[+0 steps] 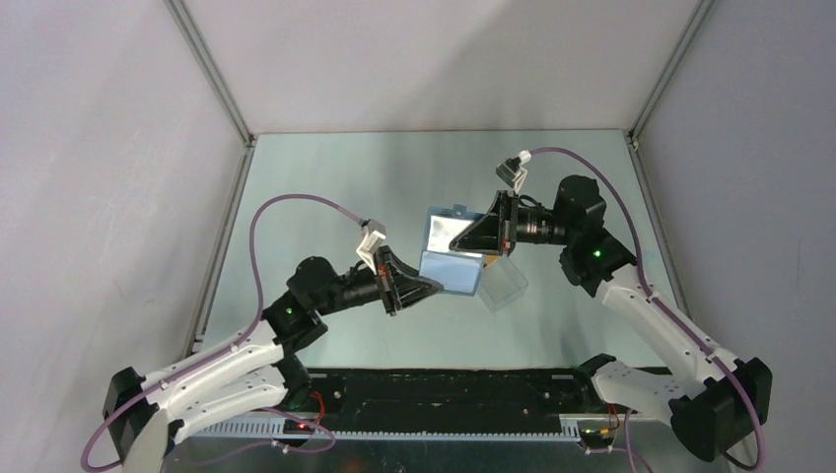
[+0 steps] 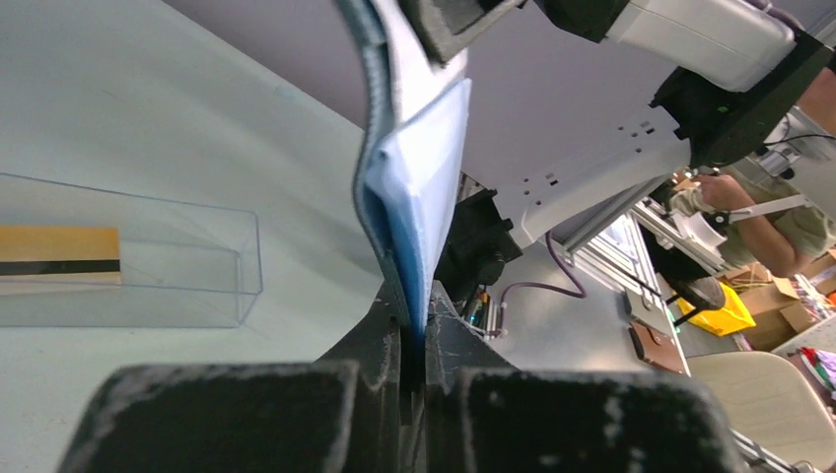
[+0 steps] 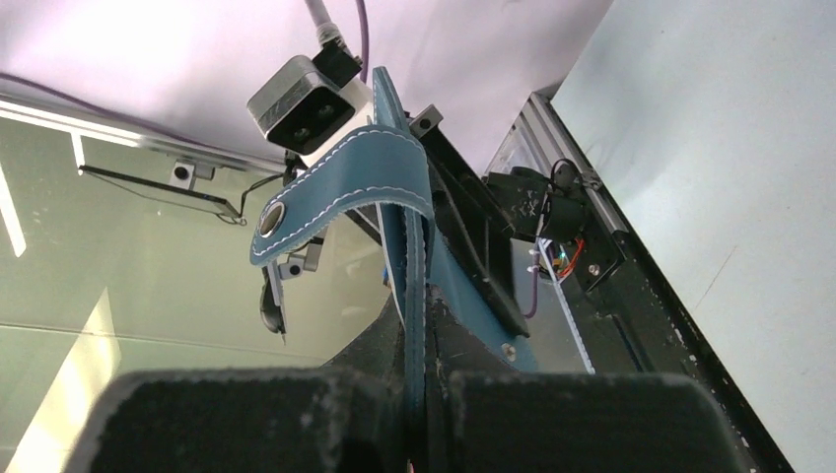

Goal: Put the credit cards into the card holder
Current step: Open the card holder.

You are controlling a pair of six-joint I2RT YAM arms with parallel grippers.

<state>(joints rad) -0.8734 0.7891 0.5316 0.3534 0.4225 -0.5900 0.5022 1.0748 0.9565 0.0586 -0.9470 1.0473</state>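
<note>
The blue card holder (image 1: 452, 268) hangs open above the table, held between both grippers. My left gripper (image 1: 435, 287) is shut on its lower flap; in the left wrist view the pale blue inner edge (image 2: 419, 168) rises out of the shut left gripper (image 2: 415, 317). My right gripper (image 1: 456, 242) is shut on the upper flap; in the right wrist view the dark blue flap with its clasp tab (image 3: 340, 192) stands up from the right gripper (image 3: 418, 307). An orange-gold credit card (image 2: 59, 254) with a black stripe lies in a clear plastic box (image 2: 187, 258).
The clear box (image 1: 503, 287) sits on the table just right of and below the card holder. Grey walls close in the table on the left, back and right. The arm bases and a black rail (image 1: 444, 389) run along the near edge.
</note>
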